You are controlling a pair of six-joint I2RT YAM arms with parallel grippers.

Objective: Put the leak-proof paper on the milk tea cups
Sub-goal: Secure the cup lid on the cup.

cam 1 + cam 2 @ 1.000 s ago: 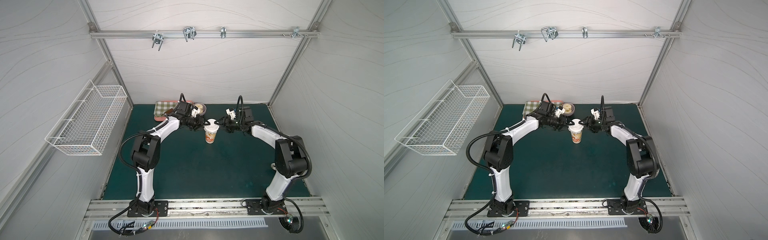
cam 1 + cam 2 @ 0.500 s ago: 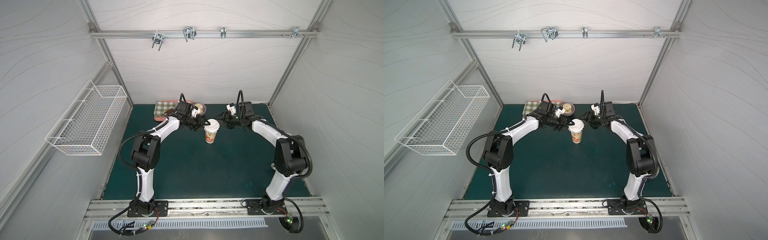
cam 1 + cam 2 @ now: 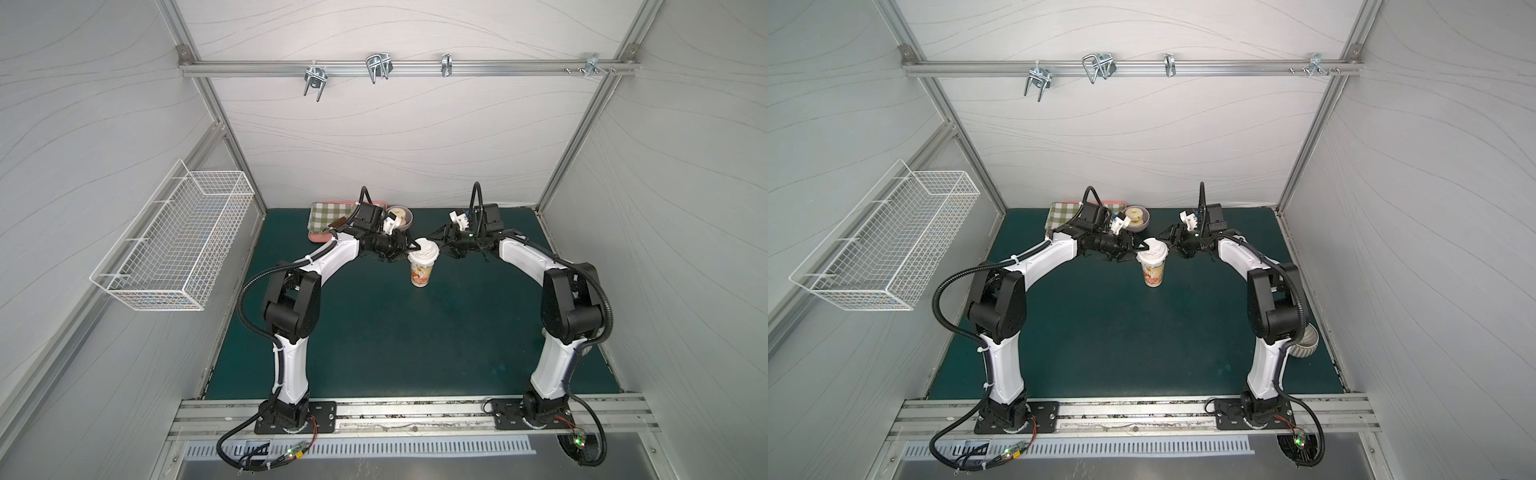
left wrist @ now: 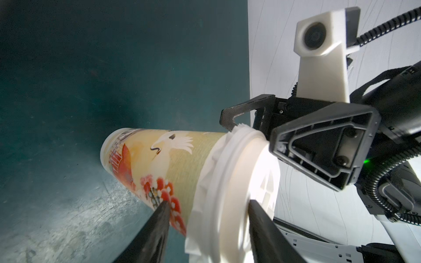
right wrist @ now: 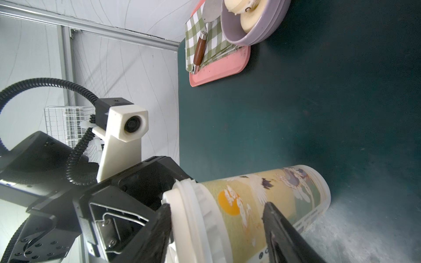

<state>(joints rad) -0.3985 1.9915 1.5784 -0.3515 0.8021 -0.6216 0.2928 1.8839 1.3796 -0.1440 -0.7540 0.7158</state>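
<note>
The milk tea cup (image 3: 420, 272) (image 3: 1153, 274) stands upright mid-table, cream with an orange-red print. A rigid white lid (image 4: 241, 173) (image 5: 193, 216) sits on its mouth. The scalloped edge of the leak-proof paper (image 4: 200, 200) (image 5: 208, 218) sticks out beneath the lid's rim. My left gripper (image 3: 409, 249) (image 4: 207, 203) straddles the rim from one side, my right gripper (image 3: 436, 245) (image 5: 216, 206) from the other. Each has one finger on the lid's top and one against the cup's wall.
A pink tray (image 5: 218, 72) at the back left carries a green checked cloth (image 5: 211, 34) and a brown-handled tool (image 5: 199, 51). A lilac bowl (image 5: 255, 27) stands next to it. A wire basket (image 3: 174, 241) hangs on the left wall.
The right gripper drew back from the cup half a second ago and is at the lid's rim again. The left arm and the cup have stayed put.
</note>
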